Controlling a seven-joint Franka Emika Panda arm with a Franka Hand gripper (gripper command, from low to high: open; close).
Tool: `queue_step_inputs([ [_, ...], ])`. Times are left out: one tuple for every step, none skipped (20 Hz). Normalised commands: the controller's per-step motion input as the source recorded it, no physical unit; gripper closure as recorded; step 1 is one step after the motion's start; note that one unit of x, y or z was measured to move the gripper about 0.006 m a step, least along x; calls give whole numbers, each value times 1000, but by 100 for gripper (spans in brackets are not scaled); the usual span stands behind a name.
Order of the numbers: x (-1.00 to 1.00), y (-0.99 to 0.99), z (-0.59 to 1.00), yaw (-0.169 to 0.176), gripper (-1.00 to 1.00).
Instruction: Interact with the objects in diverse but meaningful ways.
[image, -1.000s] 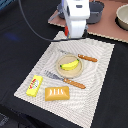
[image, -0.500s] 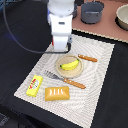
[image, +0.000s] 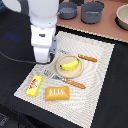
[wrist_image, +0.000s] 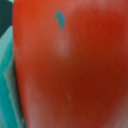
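1. I see the robot arm (image: 42, 30) filling the upper part of the exterior view's left, white and bulky, hanging over the far-left edge of the striped placemat (image: 100, 65).
2. The placemat lies on a dark table, with two grey pots (image: 92, 11) on a brown surface beyond it.
3. On the mat, a round plate (image: 60, 71) carries the yellow banana (image: 70, 64).
4. The orange ridged bread block (image: 57, 93) lies flat nearer the camera, just below the plate.
5. The small yellow box (image: 34, 85) lies on the mat's edge on the exterior view's left, beside the bread block but apart from it.
6. An orange-handled knife (image: 87, 58) sits on the plate's far right side, and a fork (image: 70, 82) lies between the plate and the bread block.
7. In the wrist view a red tomato (wrist_image: 70, 65) fills almost the whole picture — very close to the lens, with a small teal mark on its skin.
8. The gripper (image: 42, 61) is hidden under the arm's body in the exterior view — its jaws are pinching the tomato.
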Motion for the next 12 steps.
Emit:
queue_step_inputs([
  [-434,-40,-203,0,100],
  [-429,-23,-243,0,100],
  [-474,-49,-246,0,100],
  [-483,-57,-237,0,100],
  [-494,-86,-249,0,100],
  [-466,-80,-249,0,100],
  [-474,-100,-257,0,100],
  [-466,-74,-234,0,100],
  [-486,-40,-217,0,100],
  [-517,-54,-171,0,100],
  [-511,-40,-114,0,100],
  [-526,-66,-97,2,100],
])
